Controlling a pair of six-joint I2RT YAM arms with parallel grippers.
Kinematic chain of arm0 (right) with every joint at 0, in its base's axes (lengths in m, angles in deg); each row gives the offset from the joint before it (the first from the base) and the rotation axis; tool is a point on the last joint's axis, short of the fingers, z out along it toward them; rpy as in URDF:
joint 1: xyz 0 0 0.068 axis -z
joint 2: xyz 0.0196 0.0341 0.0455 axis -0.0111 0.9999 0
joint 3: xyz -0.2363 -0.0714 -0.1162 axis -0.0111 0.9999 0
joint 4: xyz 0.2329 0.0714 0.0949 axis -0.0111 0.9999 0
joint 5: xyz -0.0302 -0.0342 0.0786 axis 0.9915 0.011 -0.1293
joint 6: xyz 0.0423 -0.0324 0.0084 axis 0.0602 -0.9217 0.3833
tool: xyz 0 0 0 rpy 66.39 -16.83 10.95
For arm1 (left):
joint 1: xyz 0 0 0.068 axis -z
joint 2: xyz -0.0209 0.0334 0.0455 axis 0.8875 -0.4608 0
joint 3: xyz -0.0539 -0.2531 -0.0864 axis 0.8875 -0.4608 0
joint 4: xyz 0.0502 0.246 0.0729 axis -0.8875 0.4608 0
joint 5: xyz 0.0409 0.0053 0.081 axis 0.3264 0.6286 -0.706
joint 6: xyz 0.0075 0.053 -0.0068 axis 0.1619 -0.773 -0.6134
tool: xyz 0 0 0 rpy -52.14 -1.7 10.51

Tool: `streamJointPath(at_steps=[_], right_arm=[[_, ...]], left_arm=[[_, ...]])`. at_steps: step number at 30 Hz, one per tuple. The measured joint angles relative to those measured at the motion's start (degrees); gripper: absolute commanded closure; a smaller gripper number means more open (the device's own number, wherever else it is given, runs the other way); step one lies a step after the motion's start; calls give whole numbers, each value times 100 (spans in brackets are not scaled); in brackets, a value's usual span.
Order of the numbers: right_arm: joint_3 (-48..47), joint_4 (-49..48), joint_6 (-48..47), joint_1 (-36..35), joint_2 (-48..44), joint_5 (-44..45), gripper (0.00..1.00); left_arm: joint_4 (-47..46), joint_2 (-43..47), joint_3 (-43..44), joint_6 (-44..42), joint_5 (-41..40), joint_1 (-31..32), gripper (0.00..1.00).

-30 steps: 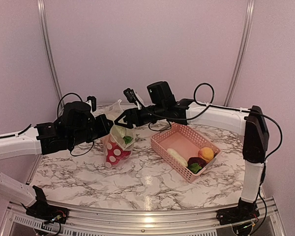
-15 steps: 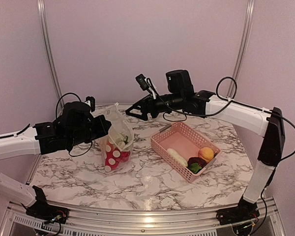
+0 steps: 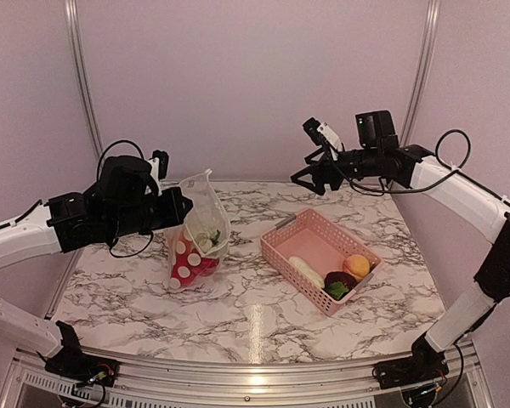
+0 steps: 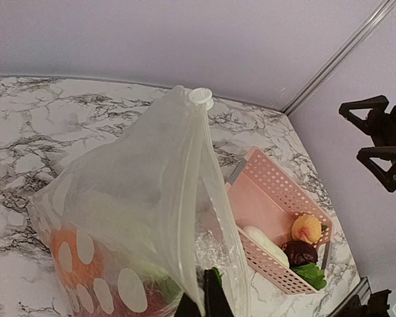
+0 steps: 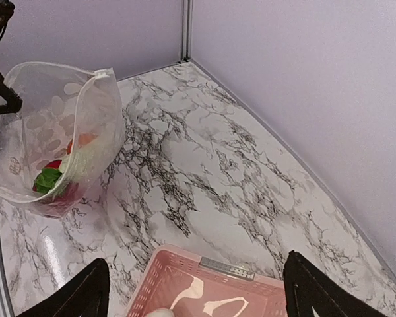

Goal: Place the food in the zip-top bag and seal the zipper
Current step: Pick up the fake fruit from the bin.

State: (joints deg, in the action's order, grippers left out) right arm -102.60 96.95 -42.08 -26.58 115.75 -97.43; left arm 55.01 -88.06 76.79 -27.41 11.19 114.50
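Pinching zip-top bag (image 3: 200,242) by its mouth edge with left gripper (image 4: 201,302), clamped tight, well left of pink basket (image 3: 282,257). Held upright so zipper (image 5: 53,65) gapes for loading. Already bagged: red piece (image 5: 55,164), green leaf (image 5: 47,179). Right gripper (image 3: 309,180) above basket's far side, spread, empty, likely poised for a pick. Left in basket: white oblong piece (image 3: 306,270), orange piece (image 3: 355,266), dark purple piece (image 3: 340,279), green leafy piece (image 3: 337,290). Only basket walls in the way.

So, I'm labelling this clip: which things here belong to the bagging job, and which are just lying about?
Job: zip-top bag, held by left gripper; food inside it; white piece, orange piece, dark purple piece, green leafy piece; open right gripper.
Just there: pink basket holding them, marble table.
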Motion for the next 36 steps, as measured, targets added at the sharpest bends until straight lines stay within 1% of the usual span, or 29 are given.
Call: streamJointPath(at_steps=[5, 8, 11, 15, 30, 36], right_arm=[[258, 656, -868, 50, -435, 350, 18], [542, 970, -1272, 68, -619, 553, 23], [734, 1314, -1580, 74, -634, 758, 27], [872, 1668, -1862, 79, -632, 1058, 31], [1541, 2321, -2354, 118, -627, 2177, 34], [1569, 2551, -2371, 407, -437, 2417, 35]], left_arm=[[328, -258, 413, -426, 605, -4, 100], [728, -483, 568, -741, 614, -4, 100], [1279, -911, 844, -964, 706, -11, 100], [1611, -1185, 957, -1086, 859, -20, 100], [1716, -1309, 1158, -1165, 1038, -20, 100], [1716, -1344, 1266, -1180, 1113, -20, 100]])
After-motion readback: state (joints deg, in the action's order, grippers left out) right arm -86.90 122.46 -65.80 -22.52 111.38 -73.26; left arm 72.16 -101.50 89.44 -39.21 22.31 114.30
